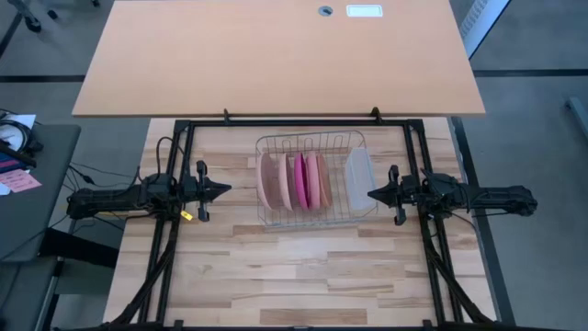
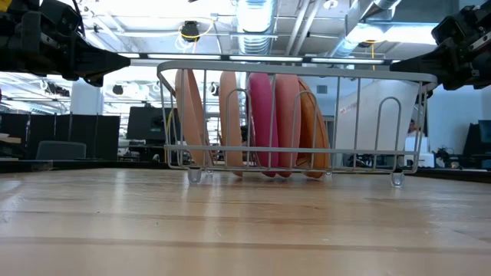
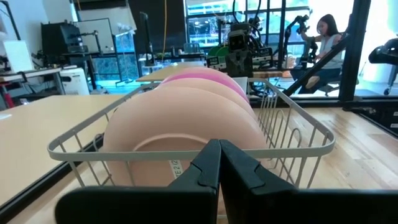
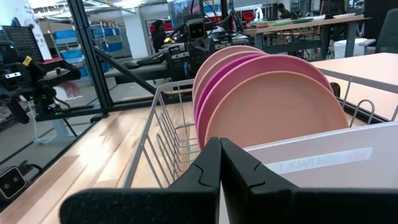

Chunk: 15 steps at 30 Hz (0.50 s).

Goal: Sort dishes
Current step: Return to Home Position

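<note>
**Both grippers shut, clear of the loaded rack**

High view: the left gripper [image 1: 226, 190] has its fingers pressed together and holds nothing. It hangs over the table [image 1: 276, 276] to the left of the rack [image 1: 308, 138], apart from it and pointing at it. The right gripper [image 1: 371, 193] mirrors it on the other side, also closed and empty, its tip near the tub [image 1: 358, 179]. The plates [image 1: 294, 181] stand on edge in a row inside the rack: pale ones at the left, a magenta one in the middle, pink and orange next. The tub stands at the rack's right end.

Low view: the left gripper [image 2: 115, 57] and right gripper [image 2: 399, 65] hover at about the height of the rack's top rim, one off each end. The plates [image 2: 265, 126] stand upright between the wires.

Left wrist view: the two fingers meet with no gap, facing a pale plate at the near end of the rack [image 3: 298, 146]. A person [image 3: 326, 31] sits in the room beyond.

Right wrist view: the fingers touch along their length. Just past them is the tub [image 4: 311, 162], with pink and magenta plates [image 4: 273, 112] behind it.
</note>
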{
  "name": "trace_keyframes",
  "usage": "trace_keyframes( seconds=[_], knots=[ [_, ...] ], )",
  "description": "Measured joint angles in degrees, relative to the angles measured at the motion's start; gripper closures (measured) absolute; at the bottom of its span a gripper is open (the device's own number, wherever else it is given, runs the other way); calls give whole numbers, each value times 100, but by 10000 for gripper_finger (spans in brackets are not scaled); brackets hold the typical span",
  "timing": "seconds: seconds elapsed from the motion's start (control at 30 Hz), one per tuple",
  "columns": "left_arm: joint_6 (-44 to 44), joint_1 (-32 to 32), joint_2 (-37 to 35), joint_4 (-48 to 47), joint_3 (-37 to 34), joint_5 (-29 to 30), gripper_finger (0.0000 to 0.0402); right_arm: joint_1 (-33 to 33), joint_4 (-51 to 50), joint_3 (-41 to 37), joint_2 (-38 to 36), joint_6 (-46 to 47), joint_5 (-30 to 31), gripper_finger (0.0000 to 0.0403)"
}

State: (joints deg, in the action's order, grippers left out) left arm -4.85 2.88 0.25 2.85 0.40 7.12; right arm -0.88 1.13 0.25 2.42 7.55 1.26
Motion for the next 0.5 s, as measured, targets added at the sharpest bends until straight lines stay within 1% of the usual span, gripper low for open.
trace_keyframes(
  seconds=[0.5],
  knots=[
    [-3,-1,0,0,0,0,401,0,-2,0,0,0,0,392]
  ],
)
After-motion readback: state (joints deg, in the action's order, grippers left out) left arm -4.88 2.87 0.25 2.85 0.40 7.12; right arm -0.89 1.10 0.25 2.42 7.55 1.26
